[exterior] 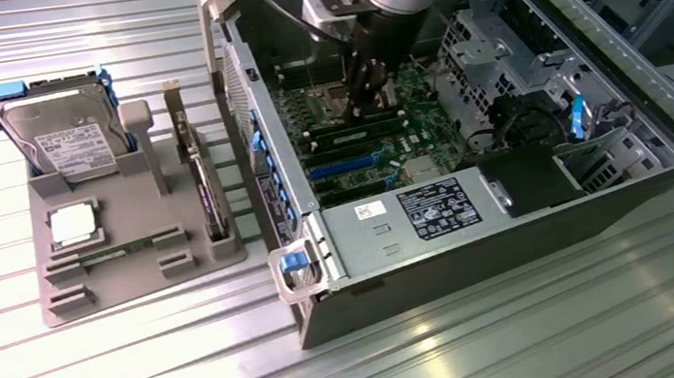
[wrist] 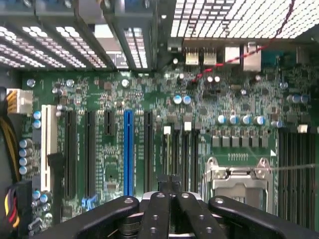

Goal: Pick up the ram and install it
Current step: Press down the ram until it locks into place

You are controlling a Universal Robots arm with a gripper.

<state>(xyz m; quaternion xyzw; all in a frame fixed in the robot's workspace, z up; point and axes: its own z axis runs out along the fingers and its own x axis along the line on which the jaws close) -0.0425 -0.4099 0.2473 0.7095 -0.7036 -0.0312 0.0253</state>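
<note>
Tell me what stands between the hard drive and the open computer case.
In the exterior view, an expansion card stands on edge in the gray holder, between the hard drive and the computer case.

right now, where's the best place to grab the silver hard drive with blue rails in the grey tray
Probably pinch the silver hard drive across its two flat faces near the top edge, coming down from above. It stands leaning in a slot of the grey tray, so its bottom is boxed in and the top is free.
</note>
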